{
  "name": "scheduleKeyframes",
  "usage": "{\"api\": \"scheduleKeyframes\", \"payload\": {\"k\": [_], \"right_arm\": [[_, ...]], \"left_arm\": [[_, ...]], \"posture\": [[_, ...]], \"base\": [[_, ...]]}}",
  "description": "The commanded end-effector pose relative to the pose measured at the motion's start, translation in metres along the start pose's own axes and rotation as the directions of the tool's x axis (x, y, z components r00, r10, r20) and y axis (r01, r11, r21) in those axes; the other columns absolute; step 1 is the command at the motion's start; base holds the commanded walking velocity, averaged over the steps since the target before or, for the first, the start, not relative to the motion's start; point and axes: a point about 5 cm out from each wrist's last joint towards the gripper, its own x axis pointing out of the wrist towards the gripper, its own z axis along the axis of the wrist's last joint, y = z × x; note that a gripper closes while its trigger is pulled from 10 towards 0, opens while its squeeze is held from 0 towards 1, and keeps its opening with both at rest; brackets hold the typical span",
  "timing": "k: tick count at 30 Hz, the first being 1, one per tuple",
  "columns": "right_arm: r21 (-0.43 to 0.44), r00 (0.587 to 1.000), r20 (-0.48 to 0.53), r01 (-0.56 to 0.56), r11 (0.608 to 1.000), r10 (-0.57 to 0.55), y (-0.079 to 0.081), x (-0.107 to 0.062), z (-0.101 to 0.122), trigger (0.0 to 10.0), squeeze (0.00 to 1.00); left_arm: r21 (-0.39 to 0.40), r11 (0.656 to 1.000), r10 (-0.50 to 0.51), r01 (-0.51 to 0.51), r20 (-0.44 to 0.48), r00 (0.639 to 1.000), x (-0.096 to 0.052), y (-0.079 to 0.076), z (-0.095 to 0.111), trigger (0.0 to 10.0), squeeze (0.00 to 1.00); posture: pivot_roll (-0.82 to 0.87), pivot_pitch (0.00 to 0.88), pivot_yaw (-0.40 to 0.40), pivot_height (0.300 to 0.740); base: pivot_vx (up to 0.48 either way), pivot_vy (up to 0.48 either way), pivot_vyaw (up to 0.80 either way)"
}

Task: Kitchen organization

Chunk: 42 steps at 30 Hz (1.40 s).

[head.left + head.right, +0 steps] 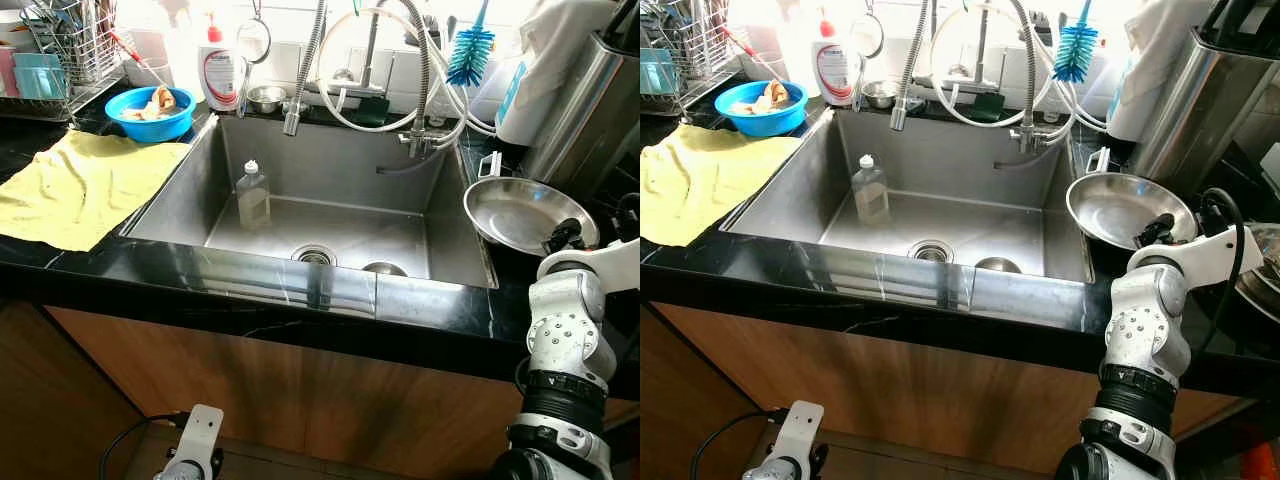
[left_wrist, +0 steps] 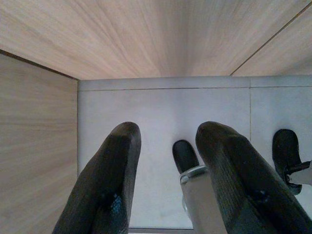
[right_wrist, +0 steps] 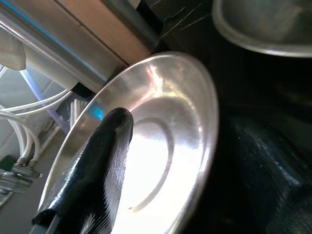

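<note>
A round steel plate [image 1: 515, 212] is held tilted over the black counter just right of the sink [image 1: 330, 160]. My right gripper [image 1: 560, 237] is shut on its near rim. In the right wrist view one black finger [image 3: 105, 151] lies on the pan [image 3: 165, 126] and the other sits under its edge. A clear plastic bottle [image 1: 252, 195] stands inside the sink, and a small steel bowl [image 1: 384, 268] lies near the drain. My left gripper [image 2: 168, 134] hangs open low by the wooden cabinet, above the tiled floor.
A yellow cloth [image 1: 80, 185] lies on the counter to the sink's left. Behind it are a blue bowl [image 1: 150, 112], a dish soap bottle [image 1: 220, 75] and a dish rack [image 1: 60, 50]. A tall steel canister [image 1: 590, 100] stands at the right, behind the pan.
</note>
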Motion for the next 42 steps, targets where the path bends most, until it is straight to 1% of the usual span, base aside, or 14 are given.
{"api": "scheduleKeyframes", "payload": {"k": [1, 8, 9, 10, 12, 13, 14, 40, 42], "right_arm": [[0.032, 1.0, -0.007, 0.01, 0.999, -0.009, 0.003, 0.002, 0.002, 10.0, 0.0], [0.046, 0.999, -0.04, 0.025, 0.999, -0.023, 0.003, 0.006, -0.003, 10.0, 0.0], [0.054, 0.999, -0.044, 0.024, 0.998, -0.022, 0.004, 0.006, -0.003, 9.0, 0.0], [0.059, 0.999, -0.048, 0.024, 0.998, -0.021, 0.004, 0.006, -0.004, 5.6, 0.0], [0.057, 0.999, -0.048, 0.026, 0.998, -0.023, 0.005, 0.007, -0.004, 2.3, 0.0], [0.058, 0.998, -0.049, 0.028, 0.998, -0.025, 0.005, 0.007, -0.004, 1.3, 0.0], [0.059, 0.998, -0.05, 0.03, 0.998, -0.027, 0.005, 0.007, -0.004, 0.0, 0.0], [0.063, 0.998, -0.057, 0.032, 0.997, -0.029, 0.007, 0.006, -0.008, 0.0, 0.0], [0.043, 0.999, -0.053, -0.004, 0.999, 0.006, 0.01, 0.005, -0.009, 0.0, 0.0]], "left_arm": [[0.006, 1.0, -0.01, 0.01, -0.013, 1.0, 0.0, -0.002, -0.003, 10.0, 0.0], [0.003, 1.0, -0.011, 0.011, -0.011, 1.0, 0.0, -0.002, -0.003, 10.0, 0.0], [0.002, 1.0, -0.01, 0.01, -0.011, 1.0, 0.0, -0.002, -0.003, 10.0, 0.0], [0.002, 1.0, -0.01, 0.01, -0.011, 1.0, 0.0, -0.002, -0.003, 10.0, 0.0], [0.002, 1.0, -0.011, 0.011, -0.01, 1.0, 0.0, -0.002, -0.002, 10.0, 0.0], [0.003, 1.0, -0.012, 0.012, -0.01, 1.0, 0.0, -0.003, -0.002, 10.0, 0.0], [0.003, 1.0, -0.013, 0.013, -0.01, 1.0, 0.0, -0.003, -0.002, 10.0, 0.0], [0.017, 1.0, -0.021, 0.022, -0.012, 1.0, 0.0, -0.003, -0.003, 10.0, 0.0], [0.019, 1.0, -0.021, 0.022, -0.013, 1.0, 0.0, -0.003, -0.003, 10.0, 0.0]], "posture": [[-0.11, 0.0, -0.066, 0.74], [-0.11, 0.0, -0.069, 0.74], [-0.11, 0.0, -0.069, 0.74], [-0.11, 0.0, -0.07, 0.74], [-0.11, 0.0, -0.07, 0.74], [-0.11, 0.0, -0.07, 0.74], [-0.11, 0.0, -0.07, 0.74], [-0.11, 0.0, -0.066, 0.74], [-0.11, 0.0, -0.066, 0.74]], "base": [[0.0, 0.0, 0.0], [0.0, 0.0, 0.0], [0.0, 0.0, 0.0], [0.0, 0.0, 0.0], [0.0, 0.0, 0.0], [0.0, 0.0, 0.0], [0.0, 0.0, 0.0], [0.0, 0.0, 0.0], [0.0, 0.0, 0.0]]}}
